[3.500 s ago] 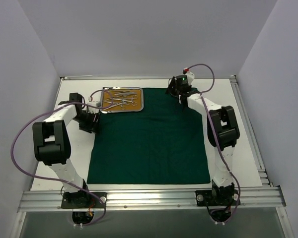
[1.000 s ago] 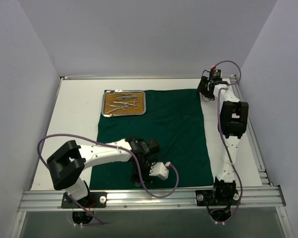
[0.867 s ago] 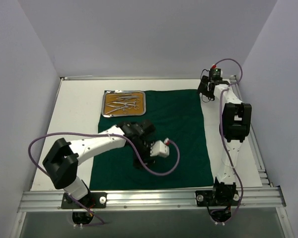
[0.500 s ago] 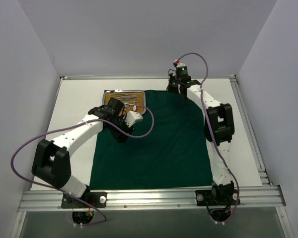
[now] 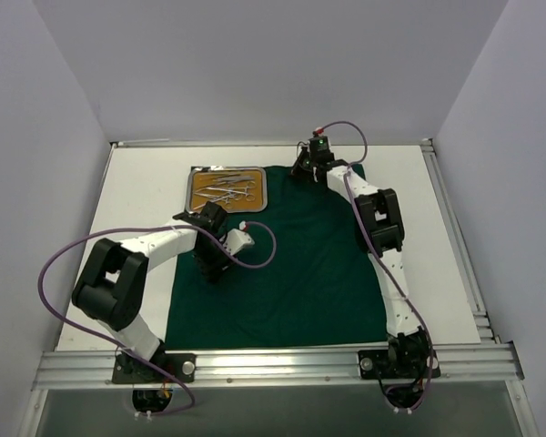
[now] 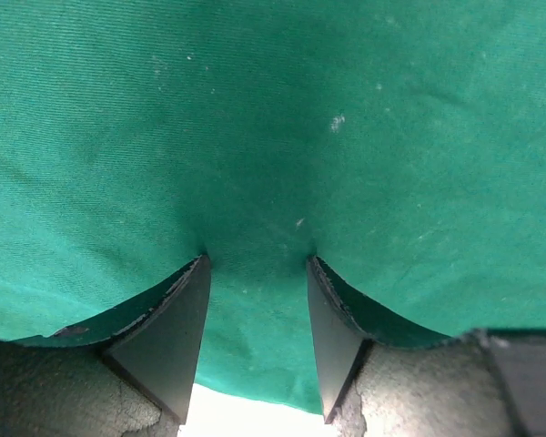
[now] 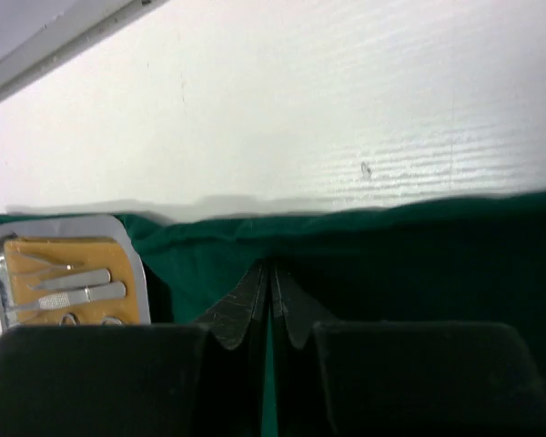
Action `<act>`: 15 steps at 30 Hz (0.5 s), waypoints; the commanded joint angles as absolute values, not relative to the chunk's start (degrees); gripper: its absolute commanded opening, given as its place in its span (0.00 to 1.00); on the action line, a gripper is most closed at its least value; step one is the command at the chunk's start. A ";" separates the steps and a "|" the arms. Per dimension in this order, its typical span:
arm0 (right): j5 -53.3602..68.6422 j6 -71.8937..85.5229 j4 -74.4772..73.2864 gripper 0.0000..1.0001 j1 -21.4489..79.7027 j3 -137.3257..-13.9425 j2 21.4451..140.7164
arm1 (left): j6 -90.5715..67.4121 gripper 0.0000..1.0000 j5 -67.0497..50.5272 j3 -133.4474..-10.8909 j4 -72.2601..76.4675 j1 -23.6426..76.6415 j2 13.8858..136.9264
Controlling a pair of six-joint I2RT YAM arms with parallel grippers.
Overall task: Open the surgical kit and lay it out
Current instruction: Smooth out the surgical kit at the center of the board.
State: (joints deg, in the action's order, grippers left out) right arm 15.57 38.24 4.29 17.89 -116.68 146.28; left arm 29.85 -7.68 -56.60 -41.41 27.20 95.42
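The dark green cloth wrap [image 5: 291,255] lies spread over the table. At its far left corner sits the steel tray [image 5: 260,189], its orange-brown inside holding metal clamps and tweezers [image 5: 226,187]. My left gripper [image 5: 209,267] is on the cloth near its left edge. In the left wrist view it [image 6: 257,259] stands open, both fingertips [image 6: 177,337] pressed into the cloth [image 6: 273,118]. My right gripper [image 5: 308,170] is at the cloth's far edge, just right of the tray. In the right wrist view it [image 7: 271,269] is shut on a bunched fold of cloth [image 7: 218,241], with the tray [image 7: 138,273] at the left.
White tabletop [image 5: 146,182] surrounds the cloth, with a metal rail [image 5: 255,143] along the far edge and another [image 5: 273,364] at the near edge. Purple cables loop off both arms, the left one [image 5: 255,246] lying over the cloth. Walls enclose three sides.
My left gripper travelled from the cloth's front part up to its left edge. My right gripper shut and moved left along the far edge, drawing the cloth's far right corner inward.
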 commanded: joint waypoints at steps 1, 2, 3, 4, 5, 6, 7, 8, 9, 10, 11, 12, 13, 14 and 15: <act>10.02 42.18 0.44 0.00 17.05 -118.30 150.20 | 33.48 0.56 -9.84 -54.50 -42.71 27.16 95.71; 9.58 43.49 1.05 0.00 16.53 -118.21 150.12 | 33.83 0.56 -10.02 -54.14 -43.32 27.07 95.80; 9.41 44.03 1.66 0.00 16.18 -117.95 149.94 | 34.45 0.55 -10.11 -53.62 -43.59 26.98 95.80; 9.40 44.38 2.10 0.00 16.00 -117.60 149.77 | 34.80 0.55 -10.11 -53.27 -43.68 26.98 95.71; 9.32 44.56 2.20 0.00 15.82 -117.86 149.77 | 34.98 0.55 -10.46 -53.09 -43.86 26.81 95.63; 9.23 44.39 2.20 0.00 15.56 -118.12 149.77 | 35.59 0.55 -11.59 -52.91 -44.47 26.89 95.54; 9.14 44.21 1.94 0.00 15.38 -118.65 149.94 | 35.68 0.55 -12.12 -52.82 -44.82 26.89 95.45; 9.14 43.43 0.98 0.00 15.29 -120.13 150.03 | 35.86 0.54 -12.56 -52.91 -44.91 26.72 95.36; 9.14 42.98 0.36 0.00 15.03 -121.02 150.46 | 36.64 0.54 -13.26 -53.08 -45.96 26.54 95.01; 9.31 42.46 0.18 0.00 14.86 -121.98 150.64 | 36.91 0.55 -15.01 -53.70 -46.40 26.37 94.75; 10.36 41.93 0.18 0.00 14.68 -123.21 150.64 | 36.91 0.55 -15.90 -54.22 -46.75 26.11 93.88; 10.98 40.44 0.18 0.00 14.68 -123.22 149.77 | 36.13 0.56 -17.04 -55.19 -47.28 24.80 93.26; 11.25 39.39 0.18 0.00 14.76 -123.22 148.72 | 35.25 0.58 -19.23 -58.07 -47.55 23.83 92.64; 10.90 38.24 -1.56 0.00 15.03 -122.00 145.84 | 34.11 0.60 -20.29 -59.92 -47.72 22.60 91.59; 10.20 35.54 -1.67 0.00 15.20 -120.77 143.98 | 31.67 0.61 -21.35 -61.94 -47.81 21.28 91.06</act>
State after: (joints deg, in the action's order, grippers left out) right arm 13.19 41.39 3.36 15.49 -121.30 148.77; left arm 34.65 -14.04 -56.73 -44.45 24.14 94.19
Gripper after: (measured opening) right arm 0.001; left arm 0.603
